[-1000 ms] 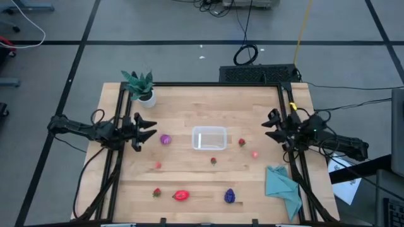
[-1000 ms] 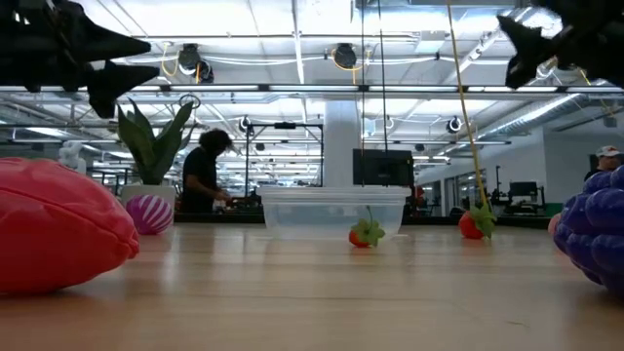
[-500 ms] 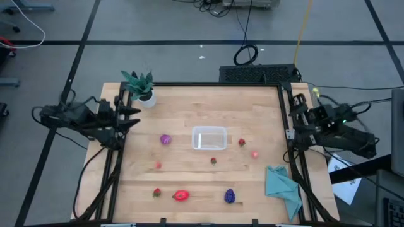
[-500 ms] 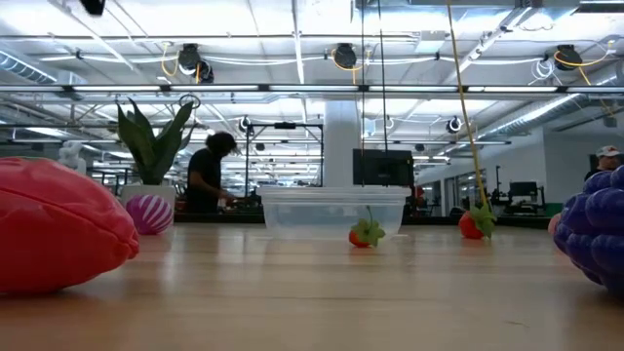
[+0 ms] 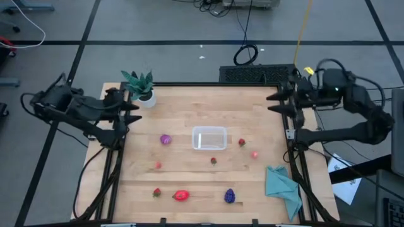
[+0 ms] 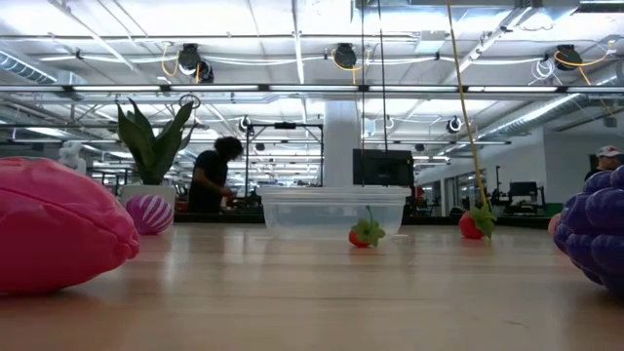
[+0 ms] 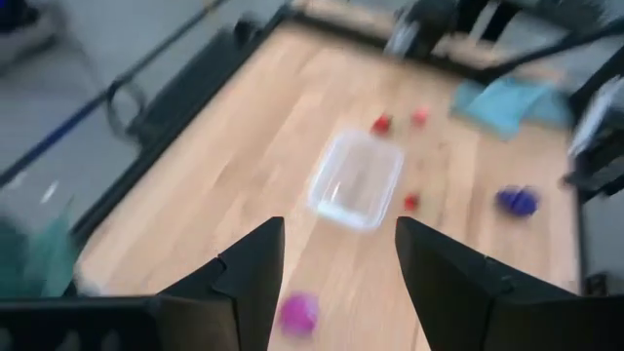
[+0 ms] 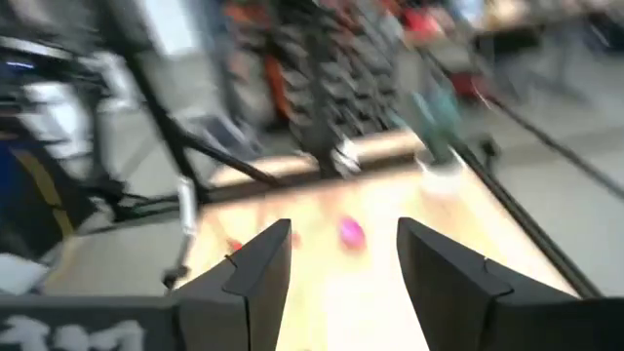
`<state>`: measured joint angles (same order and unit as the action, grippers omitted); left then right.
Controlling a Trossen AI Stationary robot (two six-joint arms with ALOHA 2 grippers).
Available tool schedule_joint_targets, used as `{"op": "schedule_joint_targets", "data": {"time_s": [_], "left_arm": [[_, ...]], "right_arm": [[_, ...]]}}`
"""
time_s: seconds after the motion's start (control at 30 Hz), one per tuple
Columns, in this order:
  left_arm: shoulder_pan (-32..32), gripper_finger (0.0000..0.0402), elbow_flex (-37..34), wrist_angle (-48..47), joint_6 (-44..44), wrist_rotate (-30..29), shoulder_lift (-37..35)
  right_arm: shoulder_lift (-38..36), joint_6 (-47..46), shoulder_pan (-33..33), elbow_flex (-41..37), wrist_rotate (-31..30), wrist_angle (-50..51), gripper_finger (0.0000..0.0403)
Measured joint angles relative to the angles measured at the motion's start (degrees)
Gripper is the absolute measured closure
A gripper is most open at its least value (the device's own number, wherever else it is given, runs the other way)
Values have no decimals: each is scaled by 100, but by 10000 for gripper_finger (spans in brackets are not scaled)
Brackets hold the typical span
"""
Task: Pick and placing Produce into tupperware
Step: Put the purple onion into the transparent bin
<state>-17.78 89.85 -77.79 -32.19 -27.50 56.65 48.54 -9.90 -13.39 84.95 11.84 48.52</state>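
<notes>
Overhead, wooden table (image 5: 189,113), grey floor (image 5: 63,38).

Place: open robotics lab
Signs: ceiling trusses (image 6: 292,90), strip lights, monitors (image 6: 382,167), a person (image 6: 213,180) working behind the desk (image 6: 322,283)

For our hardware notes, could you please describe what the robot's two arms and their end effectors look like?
Both arms are dark, slender and jointed, with black cables looped along them. The left end effector and right end effector each carry two dark, tapering, angular fingers. A small yellow tag sits near the right arm's wrist.
</notes>
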Motion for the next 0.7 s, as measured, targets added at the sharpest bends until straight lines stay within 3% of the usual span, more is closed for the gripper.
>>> {"op": "schedule_joint_targets", "data": {"time_s": [0.13,0.27,0.5,0.7], "left_arm": [[0,199,483,-1186,-956,29,658],[50,199,350,-1163,-1306,449,1128],[163,199,-35,-1212,-1456,968,2024],[134,199,-692,-1216,-1007,1049,2614]], "right_arm": [[486,-499,0,701,-594,1344,222],[754,-749,-2,813,-737,2132,222],[944,-742,-2,810,-737,2518,222],[924,-817,-2,810,-735,2554,222]]}}
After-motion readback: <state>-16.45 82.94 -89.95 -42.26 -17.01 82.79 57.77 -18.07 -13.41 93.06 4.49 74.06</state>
